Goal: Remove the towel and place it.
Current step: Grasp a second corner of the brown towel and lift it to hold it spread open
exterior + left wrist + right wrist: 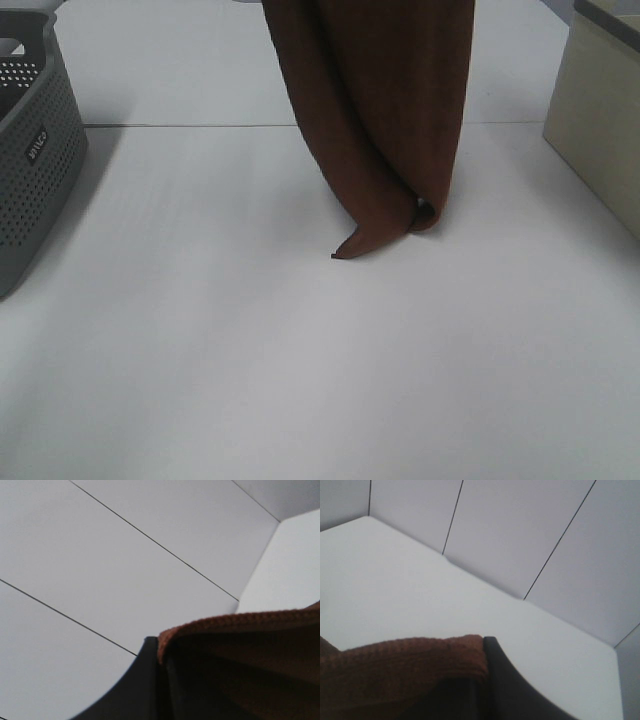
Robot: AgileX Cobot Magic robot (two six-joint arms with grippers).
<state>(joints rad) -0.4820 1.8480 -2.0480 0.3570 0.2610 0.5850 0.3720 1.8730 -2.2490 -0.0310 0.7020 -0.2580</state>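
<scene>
Towel [380, 120] hangs as a long folded drape from above the exterior view's top edge. Its lower corner just touches the table [200, 350], between the grey basket [30, 150] and the beige box [600, 130]. Left gripper [164, 655] and right gripper [481, 662] each pinch its upper edge, jaws pressed together on cloth. Judgement: soft terry, limp, light but bulky, 0 stiffness, so likely to swing and bunch. Not slippery, not fragile. Best hold is the hem near the 2 top corners, spread apart so it lays flat.
</scene>
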